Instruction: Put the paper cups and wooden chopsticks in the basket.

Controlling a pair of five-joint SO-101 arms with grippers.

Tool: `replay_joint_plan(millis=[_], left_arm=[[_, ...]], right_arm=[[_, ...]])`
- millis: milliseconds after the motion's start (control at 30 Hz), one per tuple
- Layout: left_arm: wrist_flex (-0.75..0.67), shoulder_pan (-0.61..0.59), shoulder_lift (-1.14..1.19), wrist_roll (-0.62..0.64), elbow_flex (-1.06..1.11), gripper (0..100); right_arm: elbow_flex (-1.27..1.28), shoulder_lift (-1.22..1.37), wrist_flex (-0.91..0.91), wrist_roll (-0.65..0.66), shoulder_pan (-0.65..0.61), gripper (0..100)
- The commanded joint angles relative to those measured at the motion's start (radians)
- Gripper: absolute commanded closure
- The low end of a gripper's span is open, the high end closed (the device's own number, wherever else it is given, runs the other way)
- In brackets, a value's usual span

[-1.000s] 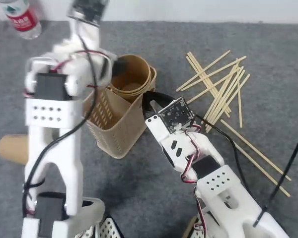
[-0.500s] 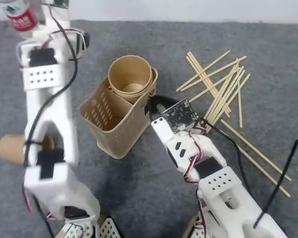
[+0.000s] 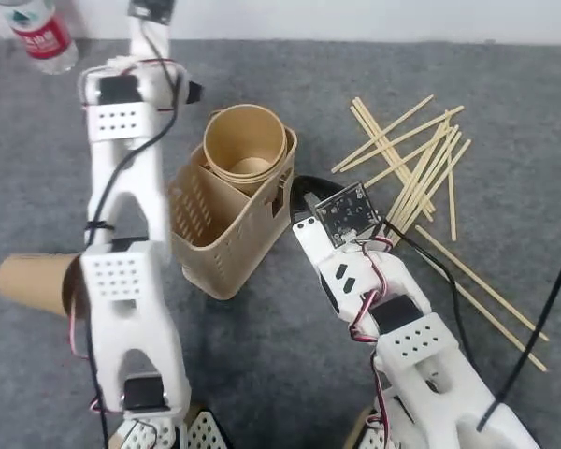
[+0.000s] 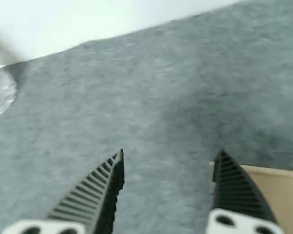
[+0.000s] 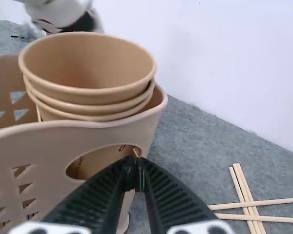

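A tan basket (image 3: 220, 248) stands on grey felt. Several stacked paper cups (image 3: 246, 140) already sit upright inside it. One more paper cup (image 3: 33, 282) lies on its side, well to the left of the basket. The wooden chopsticks (image 3: 416, 173) lie scattered to the right of the basket, and none are inside it. The right gripper (image 5: 136, 168) is at the basket's side wall, its jaws closed to a thin slit and just outside the handle opening. The left gripper (image 4: 168, 165) hangs beyond the basket, its jaws wide apart and empty. By this view, the task looks under half done.

cups (image 3: 246, 140) fill basket (image 3: 229, 251) end, rest seemingly free
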Motion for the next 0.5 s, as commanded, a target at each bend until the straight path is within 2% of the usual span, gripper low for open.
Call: replay_joint_plan(millis=[0,167,467], left_arm=[[0.149,0.068,0.084,-0.011,-0.303,70],[0.221,0.095,0.229,-0.026,-0.450,70],[0.416,0.077,0.330,-0.206,-0.496,71]], right_arm=[[-0.005,-0.001,-0.021,0.017,0.012,99.1],[-0.005,-0.001,-0.016,0.017,0.012,99.1],[0.015,-0.001,-0.039,0.017,0.008,99.1]])
